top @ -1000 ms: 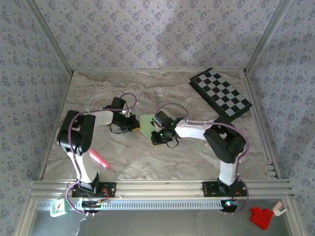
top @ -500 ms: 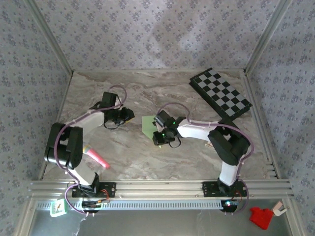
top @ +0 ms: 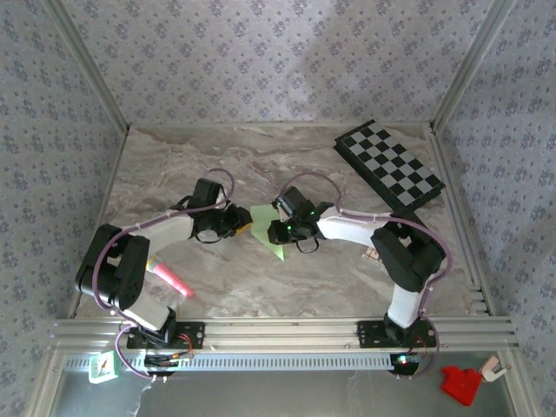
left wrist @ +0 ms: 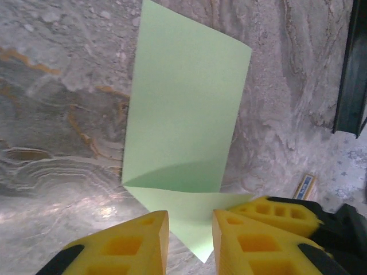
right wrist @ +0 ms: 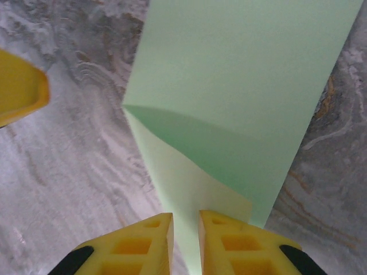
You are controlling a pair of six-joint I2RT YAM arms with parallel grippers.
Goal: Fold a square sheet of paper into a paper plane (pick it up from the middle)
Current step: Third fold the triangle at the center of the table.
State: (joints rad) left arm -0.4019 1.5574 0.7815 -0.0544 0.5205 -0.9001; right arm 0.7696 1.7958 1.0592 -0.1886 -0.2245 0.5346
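The square sheet of paper [top: 262, 217] is pale green and lies folded on the marble table, mid-table. In the left wrist view the paper [left wrist: 183, 114] is a long panel with a crease and a lighter triangular flap whose point lies between my left fingers. My left gripper [top: 241, 228] [left wrist: 190, 220] is at its left edge, jaws slightly apart, open. My right gripper [top: 271, 233] [right wrist: 186, 220] is at its right side, jaws narrowly apart astride the flap [right wrist: 189, 189], open. The two grippers nearly touch.
A black-and-grey chequered board [top: 391, 165] lies at the back right; its dark edge [left wrist: 351, 69] shows in the left wrist view. A pink marker [top: 172, 281] lies near the left arm's base. Patterned walls enclose the table on three sides.
The left arm pulled back to the left, then returned to the paper. The right gripper shifted slightly. Both sets of jaws went from shut to slightly apart. A pointed flap now shows at the near side.
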